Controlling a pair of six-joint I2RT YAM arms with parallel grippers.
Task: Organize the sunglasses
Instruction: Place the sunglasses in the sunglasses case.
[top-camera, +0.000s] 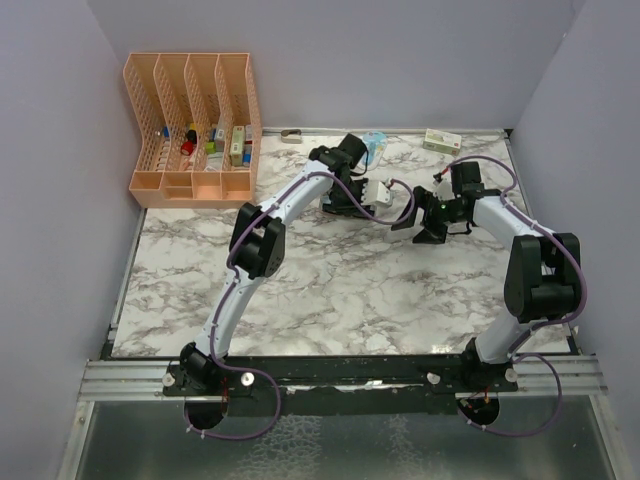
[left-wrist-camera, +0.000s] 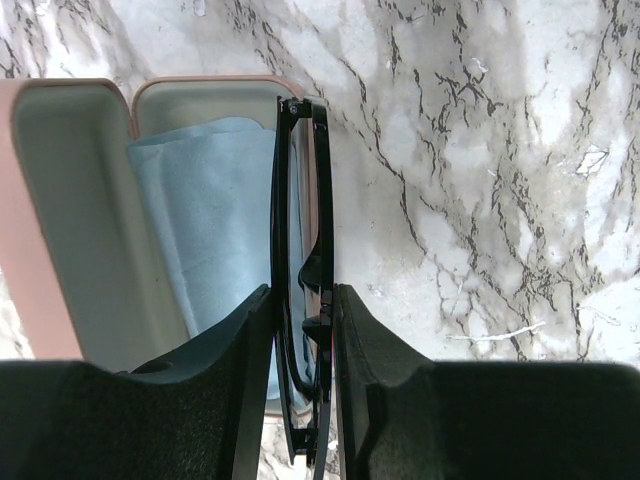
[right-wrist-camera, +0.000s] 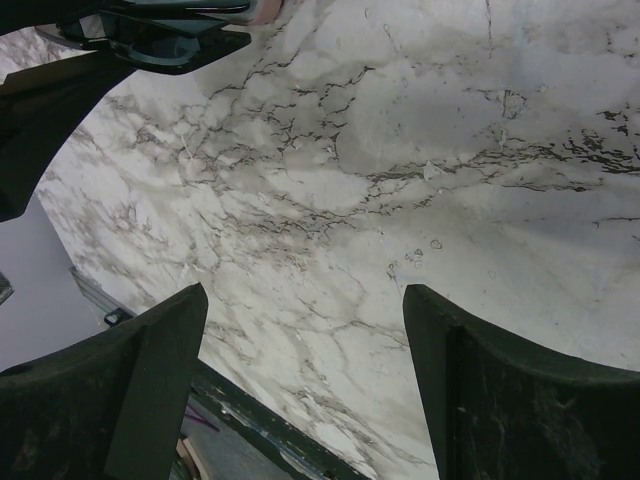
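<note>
My left gripper (left-wrist-camera: 302, 290) is shut on the sunglasses (left-wrist-camera: 300, 200), a black folded pair held on edge between the fingers. They hang over the open pink case (left-wrist-camera: 40, 260), along its right rim. The light blue cloth (left-wrist-camera: 205, 220) lies inside the case. In the top view the left gripper (top-camera: 348, 205) is at the back middle of the table, with the case (top-camera: 377, 193) beside it. My right gripper (top-camera: 416, 223) is open and empty just right of the case; in its wrist view its jaws (right-wrist-camera: 300, 300) stand wide apart over bare marble.
A pink desk rack (top-camera: 195, 125) with small items stands at the back left. A small box (top-camera: 440, 140) lies at the back right, a light blue item (top-camera: 376, 146) and a small object (top-camera: 292, 135) along the back wall.
</note>
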